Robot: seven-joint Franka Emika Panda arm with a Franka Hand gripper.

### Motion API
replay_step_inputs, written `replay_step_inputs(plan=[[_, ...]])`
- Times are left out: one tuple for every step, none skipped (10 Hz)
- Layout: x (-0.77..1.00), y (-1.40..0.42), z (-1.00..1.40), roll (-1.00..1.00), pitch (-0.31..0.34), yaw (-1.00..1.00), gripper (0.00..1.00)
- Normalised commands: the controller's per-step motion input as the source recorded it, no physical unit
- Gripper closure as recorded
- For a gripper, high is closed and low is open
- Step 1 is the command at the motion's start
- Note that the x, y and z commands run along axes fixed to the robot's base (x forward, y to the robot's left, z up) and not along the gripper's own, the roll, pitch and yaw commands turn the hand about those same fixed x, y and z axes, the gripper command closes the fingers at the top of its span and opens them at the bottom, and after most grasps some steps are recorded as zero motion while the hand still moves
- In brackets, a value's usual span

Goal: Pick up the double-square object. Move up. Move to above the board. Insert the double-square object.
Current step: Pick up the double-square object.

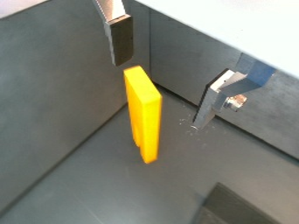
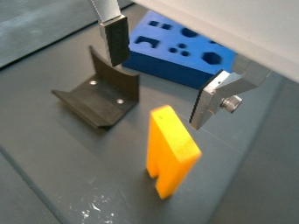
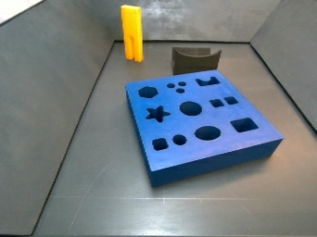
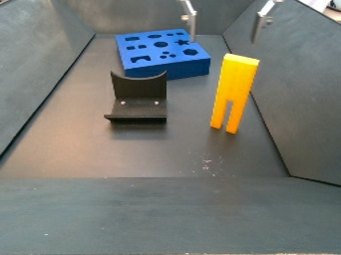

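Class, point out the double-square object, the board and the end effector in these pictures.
double-square object (image 4: 234,92): side view, its front face.
board (image 3: 210,155): side view, blue front wall.
end effector (image 2: 163,68): wrist view, midway between the open fingertips, above the floor.

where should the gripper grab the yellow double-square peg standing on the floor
Grip the upper part of the double-square object from above. It stands upright and free on the floor, apart from the fixture, so closing on its wider width looks best. The open gripper sits above it.

Gripper (image 2: 162,77): being held raised, jaws spread wide, nothing between them. Fingers (image 1: 121,39) being shown in both wrist views as flat silver plates with dark pads, pointing downward.
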Motion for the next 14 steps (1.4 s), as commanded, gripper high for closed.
replay_step_inputs(plan=[[-0.23, 0.0, -0.07, 0.0, -0.026, -0.59, 0.0], [-0.09, 0.0, -0.07, 0.0, -0.02, -0.59, 0.0], [0.0, 0.03, 0.0, -0.04, -0.01, -0.54, 0.0], [0.0, 0.11, 0.0, -0.06, -0.014, -0.47, 0.0], [0.0, 0.14, -0.09, -0.04, 0.0, -0.4, 0.0], [0.0, 0.11, -0.25, 0.0, 0.0, -0.29, 0.0], [0.0, 0.05, -0.3, 0.0, 0.0, -0.27, 0.0], [-0.04, 0.0, -0.31, 0.02, 0.0, -0.18, 0.0], [-0.03, 0.0, -0.38, 0.05, 0.0, -0.12, 0.0], [-0.05, 0.0, -0.32, 0.0, 0.0, -0.1, 0.0], [0.0, 0.13, -0.27, -0.01, 0.0, 0.0, 0.0], [0.0, 0.21, -0.29, -0.04, 0.0, 0.01, 0.0], [0.0, 0.11, -0.21, -0.03, 0.0, 0.0, 0.0], [0.0, 0.0, 0.0, 0.01, 0.0, 0.0, 0.0]])
